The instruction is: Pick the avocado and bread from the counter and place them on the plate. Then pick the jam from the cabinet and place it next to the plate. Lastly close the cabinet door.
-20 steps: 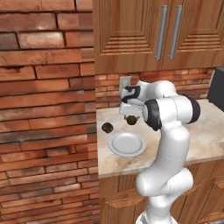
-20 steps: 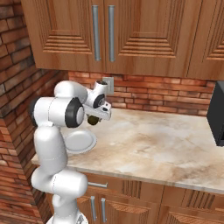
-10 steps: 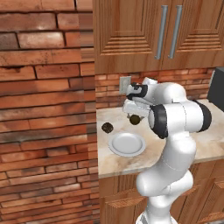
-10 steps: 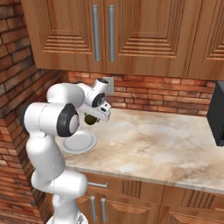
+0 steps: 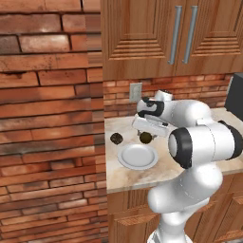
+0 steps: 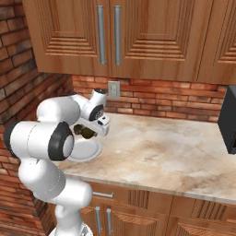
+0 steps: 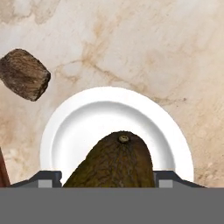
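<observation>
White plate [image 7: 65, 131] bare, gripper [image 7: 114, 175] pinching avocado [image 7: 114, 159] above it, bread [image 7: 24, 73] on counter [image 7: 166, 48] beside plate; bread, jam, cabinet door [image 5: 142, 33] steps all left, I judge.

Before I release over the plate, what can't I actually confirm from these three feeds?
- Fingertip contact on the dark green-brown avocado: hand view, cut off by the grey bottom band.
- Avocado's height above the white round plate: base views, too small.
- Plate's left edge: right base view, behind the arm.
- Jam: behind shut wooden cabinet doors.
</observation>
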Motion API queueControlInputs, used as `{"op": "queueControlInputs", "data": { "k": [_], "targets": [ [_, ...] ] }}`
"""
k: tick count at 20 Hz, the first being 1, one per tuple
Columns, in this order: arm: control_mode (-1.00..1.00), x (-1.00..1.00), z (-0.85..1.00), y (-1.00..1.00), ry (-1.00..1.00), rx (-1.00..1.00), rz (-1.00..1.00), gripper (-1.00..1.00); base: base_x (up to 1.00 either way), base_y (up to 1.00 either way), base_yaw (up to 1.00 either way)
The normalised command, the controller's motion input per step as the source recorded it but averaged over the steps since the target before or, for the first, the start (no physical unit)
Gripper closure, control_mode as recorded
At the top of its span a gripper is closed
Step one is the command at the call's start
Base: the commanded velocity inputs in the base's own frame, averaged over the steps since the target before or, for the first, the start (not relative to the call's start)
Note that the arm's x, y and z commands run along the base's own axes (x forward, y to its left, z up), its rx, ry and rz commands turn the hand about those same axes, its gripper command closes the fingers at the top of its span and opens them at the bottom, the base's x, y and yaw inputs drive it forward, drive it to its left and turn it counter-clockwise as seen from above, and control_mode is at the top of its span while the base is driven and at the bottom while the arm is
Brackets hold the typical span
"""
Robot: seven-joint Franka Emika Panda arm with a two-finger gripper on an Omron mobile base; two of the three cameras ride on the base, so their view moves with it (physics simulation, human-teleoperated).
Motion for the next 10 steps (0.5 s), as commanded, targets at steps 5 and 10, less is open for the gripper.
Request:
{"op": "queueControlInputs", "data": {
  "k": [5,10],
  "targets": [
    [-1.0,-0.02,-0.11,0.19,0.09,-0.03,-0.03,1.0,0.0,0.0,0.0],
    [-1.0,-0.27,-0.24,0.0,0.04,-0.02,0.0,1.0,0.0,0.0,0.0]
  ]
}}
